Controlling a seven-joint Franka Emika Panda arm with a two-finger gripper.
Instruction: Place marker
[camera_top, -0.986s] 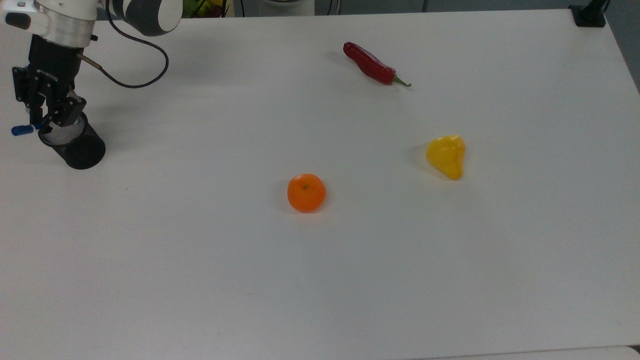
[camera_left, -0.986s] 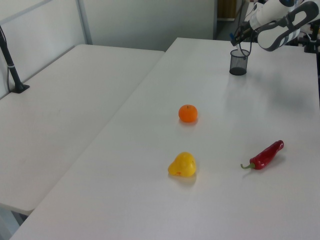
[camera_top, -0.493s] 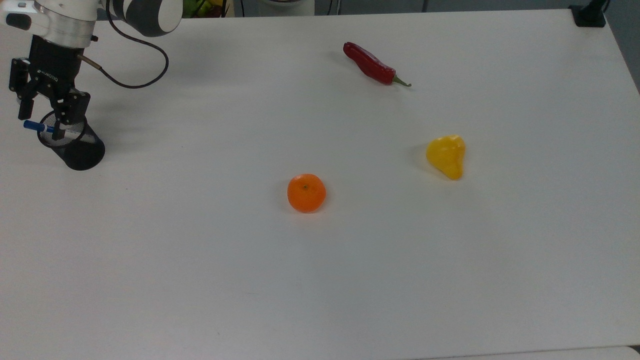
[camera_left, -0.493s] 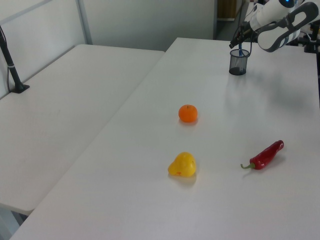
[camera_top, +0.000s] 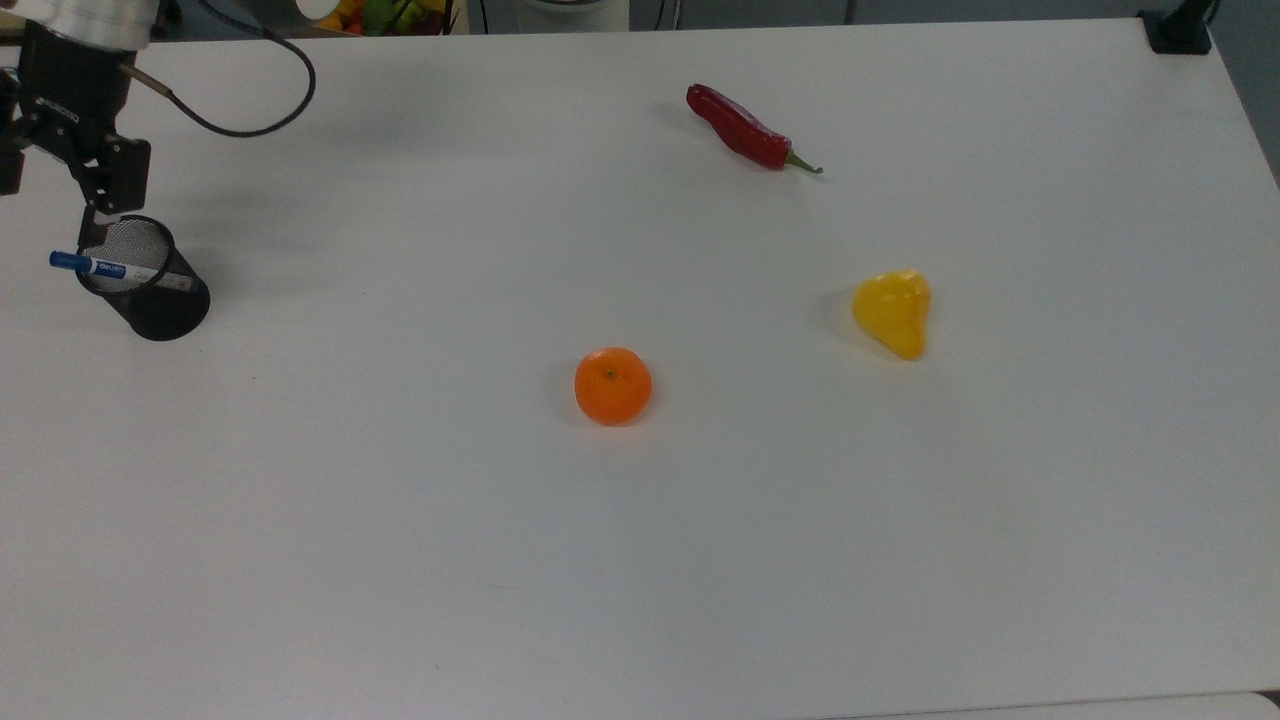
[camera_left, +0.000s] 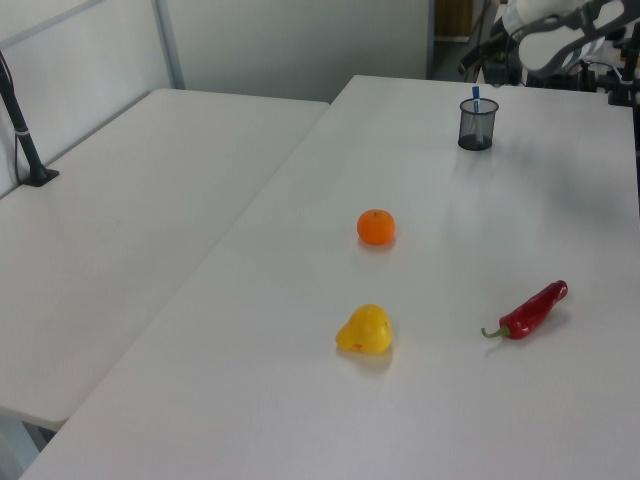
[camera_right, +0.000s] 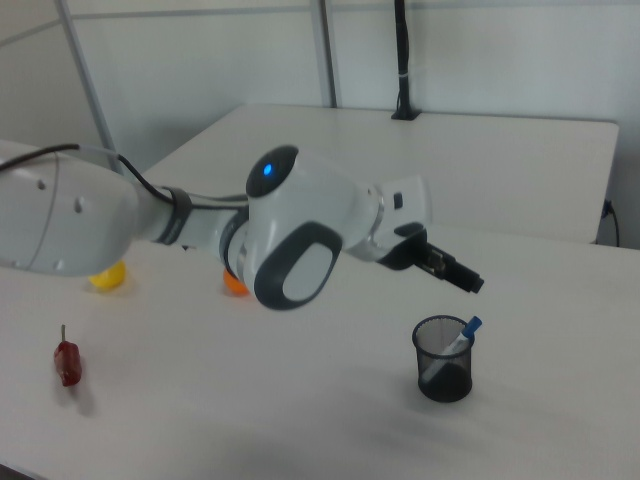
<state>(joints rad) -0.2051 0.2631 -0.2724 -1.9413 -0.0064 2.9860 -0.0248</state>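
The marker (camera_top: 100, 267), white with a blue cap, leans inside the black mesh cup (camera_top: 160, 300) at the top view's left, its capped end sticking out over the rim. My gripper (camera_top: 55, 190) hangs above and just behind the cup, open, holding nothing and apart from the marker. In the left view the blue cap of the marker (camera_left: 476, 93) pokes up from the cup (camera_left: 478, 125) with the gripper (camera_left: 476, 64) above it. The right view shows the marker (camera_right: 461, 335) tilted in the cup (camera_right: 444, 360) below the gripper (camera_right: 462, 279).
On the white table (camera_top: 700, 560) lie a red chilli (camera_top: 742, 130), a yellow pepper (camera_top: 893, 312) and an orange (camera_top: 613, 386), all far from the cup. A black clamp base (camera_top: 1180, 30) sits at the top view's far right corner. A cable (camera_top: 240, 110) loops from the arm.
The gripper opened and let the marker go into the cup, then rose and drew back toward the top view's upper left. The marker now rests against the cup's rim.
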